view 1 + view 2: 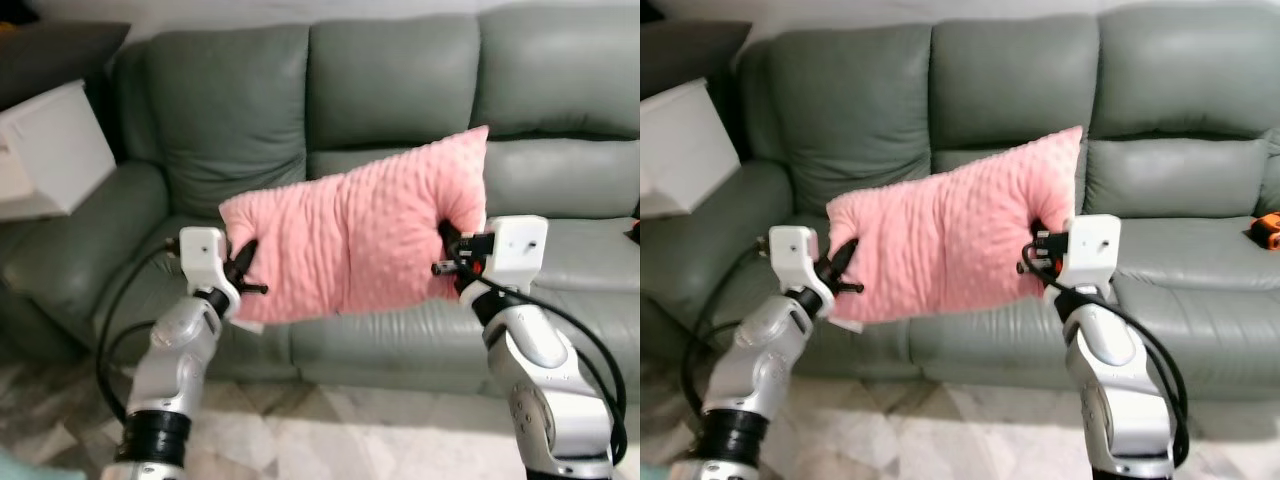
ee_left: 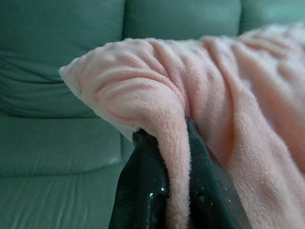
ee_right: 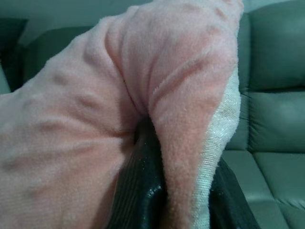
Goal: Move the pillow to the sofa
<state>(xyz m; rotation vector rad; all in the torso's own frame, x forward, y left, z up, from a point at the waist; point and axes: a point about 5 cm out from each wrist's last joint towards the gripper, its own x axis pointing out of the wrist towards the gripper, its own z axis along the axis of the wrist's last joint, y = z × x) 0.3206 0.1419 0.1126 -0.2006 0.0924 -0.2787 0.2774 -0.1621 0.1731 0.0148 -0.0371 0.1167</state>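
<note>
One grey-green leather sofa (image 1: pixel 400 90) with three back cushions spans the scene. One pink dimpled pillow (image 1: pixel 360 235) hangs in the air in front of its seat, stretched between two grippers. The left gripper (image 1: pixel 243 268) pinches a fold at one end; the right gripper (image 1: pixel 452 250) pinches the other. One white box (image 1: pixel 50 150) stands beside the sofa's arm. One small orange object (image 1: pixel 1265 230) lies on the seat. No writing is readable.
</note>
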